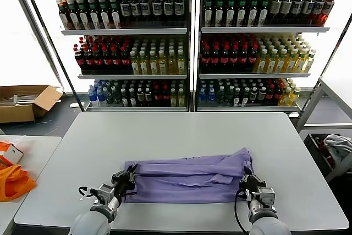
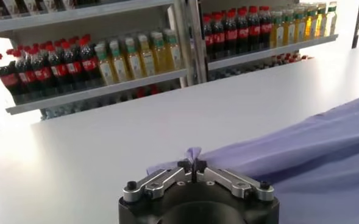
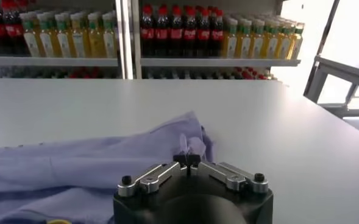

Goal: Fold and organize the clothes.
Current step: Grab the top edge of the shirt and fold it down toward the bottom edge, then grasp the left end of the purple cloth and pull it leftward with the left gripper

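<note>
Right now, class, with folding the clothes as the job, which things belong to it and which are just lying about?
Belongs to the job:
- lavender T-shirt
- left gripper
- right gripper

Lying about:
- orange bag
- cardboard box
- bottle shelves

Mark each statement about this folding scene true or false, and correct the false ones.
1. The light-purple thin-fabric T-shirt lies on the grey table. True.
2. The left gripper pinches a bit of the shirt's fabric. True.
3. The right gripper hangs high above the table, away from the shirt. False: it is down at the shirt's edge, with fabric between its fingertips.
4. The orange bag sits on top of the shirt. False: it lies on a separate surface to the robot's left.
</note>
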Controlling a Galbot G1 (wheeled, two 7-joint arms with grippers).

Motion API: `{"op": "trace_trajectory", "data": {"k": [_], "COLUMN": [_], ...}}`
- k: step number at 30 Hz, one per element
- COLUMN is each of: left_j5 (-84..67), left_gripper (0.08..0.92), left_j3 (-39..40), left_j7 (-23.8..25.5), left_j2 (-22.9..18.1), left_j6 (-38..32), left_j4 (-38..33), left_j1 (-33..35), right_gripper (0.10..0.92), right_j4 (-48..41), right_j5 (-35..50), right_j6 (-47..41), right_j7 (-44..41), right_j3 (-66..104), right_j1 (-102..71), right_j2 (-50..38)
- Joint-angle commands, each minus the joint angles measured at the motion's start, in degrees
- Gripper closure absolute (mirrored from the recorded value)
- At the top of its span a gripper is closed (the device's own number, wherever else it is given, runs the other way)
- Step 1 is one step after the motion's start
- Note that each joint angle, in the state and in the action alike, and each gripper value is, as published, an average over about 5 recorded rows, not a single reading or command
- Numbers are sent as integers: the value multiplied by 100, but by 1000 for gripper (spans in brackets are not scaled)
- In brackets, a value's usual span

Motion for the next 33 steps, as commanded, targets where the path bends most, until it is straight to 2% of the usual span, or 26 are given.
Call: {"op": "trace_trajectory", "data": {"k": [1, 10, 15, 20, 24, 33], "left_j5": [208, 510, 424, 226, -108, -765], "left_gripper": [761, 502, 354, 219, 180, 177], "left_j3": [21, -57, -201, -272, -291, -486], "left_j7": [26, -106, -162, -364, -505, -704], "left_j2": [-64, -365, -483, -760, -966, -1080], "left_j6": [4, 0, 7, 61, 183, 250], "left_j4": [-127, -509, -551, -479, -384, -112], "left_j1": [95, 202, 333, 468, 489, 380], "right_gripper": [784, 524, 377, 242, 206, 202], "right_j4": [-104, 454, 916, 937, 805, 642], "right_j5": [-210, -33, -36, -181, -158, -158], "right_j6": [28, 136, 359, 535, 550, 573], "right_j7": [-11, 49, 16, -44, -33, -44], "right_j3": [-13, 256, 644, 534, 447, 262], "right_j1": [-131, -311, -336, -417, -292, -165], "right_j2": [40, -32, -46, -47, -45, -103]}}
